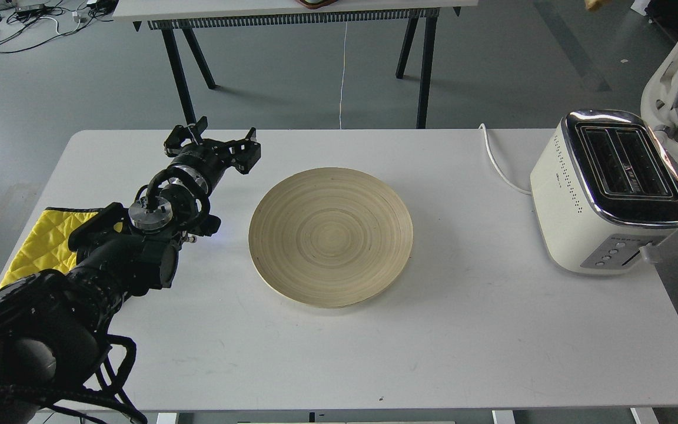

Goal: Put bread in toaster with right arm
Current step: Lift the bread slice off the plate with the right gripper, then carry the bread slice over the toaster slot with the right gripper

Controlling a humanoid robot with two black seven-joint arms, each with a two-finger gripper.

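The cream-white toaster (574, 200) with a chrome top stands at the table's right edge; both slots look dark and empty. The right arm and its gripper are out of view. Only a small tan scrap (594, 5) shows at the top edge, up and behind the toaster; it may be a corner of the bread. The rest of the bread is out of view. My left gripper (218, 144) rests open and empty over the table, left of the wooden plate (331, 235).
The round wooden plate is bare at the table's middle. A yellow quilted cloth (39, 241) lies under my left arm. The toaster's white cord (495, 160) runs off the back edge. A white chair (677, 65) stands at right, a second table (292, 9) behind.
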